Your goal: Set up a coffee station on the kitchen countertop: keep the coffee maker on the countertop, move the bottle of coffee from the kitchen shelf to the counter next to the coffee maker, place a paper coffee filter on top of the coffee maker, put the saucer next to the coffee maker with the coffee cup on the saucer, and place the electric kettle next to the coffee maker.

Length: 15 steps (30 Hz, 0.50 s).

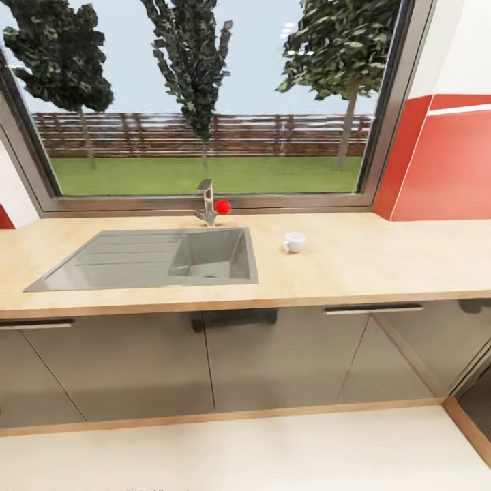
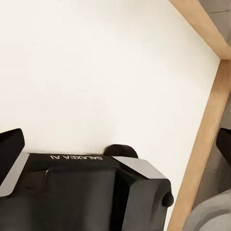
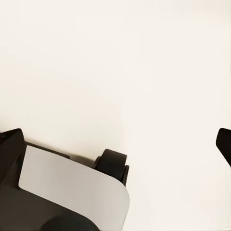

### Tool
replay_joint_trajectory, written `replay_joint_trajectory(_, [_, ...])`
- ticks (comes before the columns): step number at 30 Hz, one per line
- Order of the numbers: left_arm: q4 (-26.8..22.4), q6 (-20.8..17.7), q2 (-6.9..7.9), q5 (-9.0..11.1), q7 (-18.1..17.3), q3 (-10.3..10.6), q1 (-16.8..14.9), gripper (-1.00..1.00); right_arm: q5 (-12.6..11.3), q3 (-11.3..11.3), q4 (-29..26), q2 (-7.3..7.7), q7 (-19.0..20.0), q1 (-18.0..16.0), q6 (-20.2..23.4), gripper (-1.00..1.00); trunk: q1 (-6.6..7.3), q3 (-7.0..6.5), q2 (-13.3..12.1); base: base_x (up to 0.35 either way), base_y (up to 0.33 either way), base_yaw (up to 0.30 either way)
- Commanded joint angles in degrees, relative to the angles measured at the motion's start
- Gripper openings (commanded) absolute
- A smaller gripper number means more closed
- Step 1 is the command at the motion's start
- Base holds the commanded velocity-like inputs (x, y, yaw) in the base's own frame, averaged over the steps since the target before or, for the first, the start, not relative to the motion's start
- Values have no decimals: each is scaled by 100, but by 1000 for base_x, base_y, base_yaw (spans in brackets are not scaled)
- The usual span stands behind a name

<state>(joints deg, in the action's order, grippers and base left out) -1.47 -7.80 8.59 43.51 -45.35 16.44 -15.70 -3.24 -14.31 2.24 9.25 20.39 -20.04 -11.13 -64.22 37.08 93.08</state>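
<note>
One task object stands in the head view: the small white coffee cup with a handle point(image 1: 294, 241). It rests upright on the long light wood-grain countertop point(image 1: 382, 262), near the right of the grey steel sink point(image 1: 153, 259) and apart from it. A steel faucet with a red knob point(image 1: 209, 204) rises behind the basin, below the wide window point(image 1: 204, 102). Dark grey cabinet doors point(image 1: 273, 358) close the space under the worktop.

The cup sits on bare wood with no saucer beneath it, so by judgement the cup-on-saucer step is not yet done. The other task items are not identified at this station.

The left gripper point(image 2: 115, 139) points down at the pale floor point(image 2: 96, 57), beside the wooden plinth strip point(image 2: 204, 125). Its two dark finger tips point(image 2: 10, 144) sit at opposite frame edges, so the jaws stand wide apart and hold nothing. The right gripper point(image 3: 118, 139) hangs over the same pale floor, fingers point(image 3: 224, 142) likewise spread and empty. The lowered arm posture suits travel rather than reaching.
</note>
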Motion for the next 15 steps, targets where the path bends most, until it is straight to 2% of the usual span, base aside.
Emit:
replay_joint_trajectory(1, [-2, -55, 2, 61, -15, 34, -3, 100, -35, -36, 22, -1, 13, -8, -40, 100, 1, 5, 3, 0, -242, 68])
replay_joint_trajectory(15, [-2, -55, -3, 61, -9, 34, -3, 100, -36, -36, 22, -3, 0, -7, -38, 100, 1, 5, 3, -1, -316, 30])
